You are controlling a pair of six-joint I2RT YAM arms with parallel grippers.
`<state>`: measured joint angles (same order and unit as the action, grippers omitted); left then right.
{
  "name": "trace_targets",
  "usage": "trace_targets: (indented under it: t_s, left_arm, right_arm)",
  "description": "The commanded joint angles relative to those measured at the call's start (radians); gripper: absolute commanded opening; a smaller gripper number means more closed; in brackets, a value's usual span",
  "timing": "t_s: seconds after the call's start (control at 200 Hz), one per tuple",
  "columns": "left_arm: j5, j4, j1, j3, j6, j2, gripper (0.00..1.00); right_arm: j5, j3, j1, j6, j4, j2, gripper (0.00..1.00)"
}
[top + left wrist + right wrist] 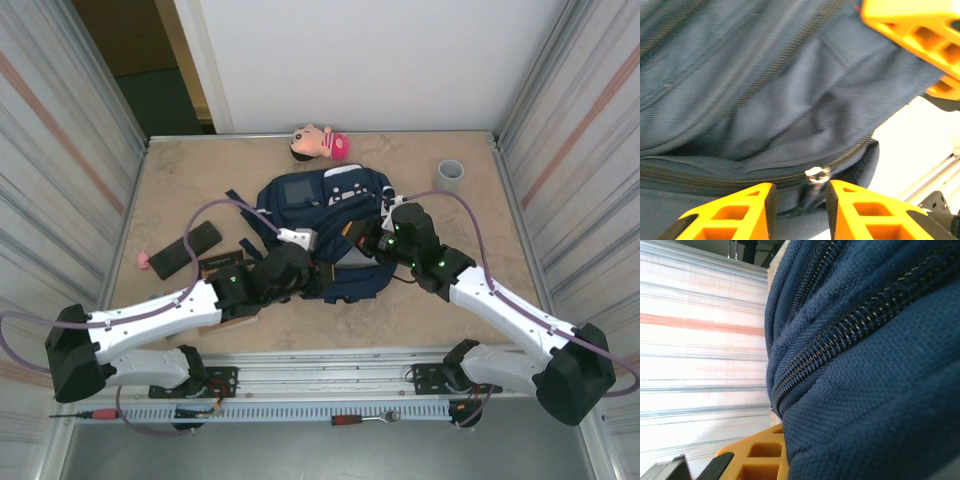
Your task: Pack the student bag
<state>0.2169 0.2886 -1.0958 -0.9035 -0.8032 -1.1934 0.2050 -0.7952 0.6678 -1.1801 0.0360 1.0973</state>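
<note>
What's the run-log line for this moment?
task: pack student bag | left pincer: open, astride zipper pull | right pincer: shut on student bag fabric | packing: not yet begun

No legible text, label or number on the student bag (pixel 340 200) or elsewhere

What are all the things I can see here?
student bag: one, navy blue, middle of table
zip pull: one, silver, on the bag
doll: one, pink striped clothes, behind the bag
cup: one, grey, far right
flat case: one, black, left of bag
small blob: one, pink, left edge
screwdriver: one, red handle, near rail, left
ratchet: one, red handle, near rail, middle
table: one, beige
left gripper: one, orange fingers, open around zip pull
right gripper: one, shut on bag's edge
</note>
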Motion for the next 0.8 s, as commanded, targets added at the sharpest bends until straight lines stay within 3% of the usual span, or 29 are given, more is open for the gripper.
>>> trace_targets:
  t_s: [0.0, 0.436, 0.521, 0.687, 0.792]
  left_arm:
    - [0.070, 0.059, -0.031, -0.067, 0.026, -0.040, 0.36]
    - [0.198, 0.225, -0.045, -0.153, -0.080, -0.131, 0.34]
    - [0.214, 0.231, -0.045, -0.162, -0.101, -0.146, 0.26]
    - [0.210, 0.243, -0.045, -0.184, -0.107, -0.163, 0.00]
    - [0.159, 0.210, -0.029, -0.167, -0.091, -0.136, 0.00]
  right_arm:
    - [0.021, -0.074, 0.008, 0.023, -0.062, -0.001, 0.00]
    - [-0.014, -0.098, 0.060, -0.026, -0.086, 0.002, 0.00]
    - [-0.021, -0.098, 0.072, -0.024, -0.085, 0.005, 0.00]
    - [-0.016, -0.099, 0.066, -0.004, -0.057, 0.008, 0.00]
    - [0.015, -0.099, 0.036, 0.057, -0.031, 0.010, 0.00]
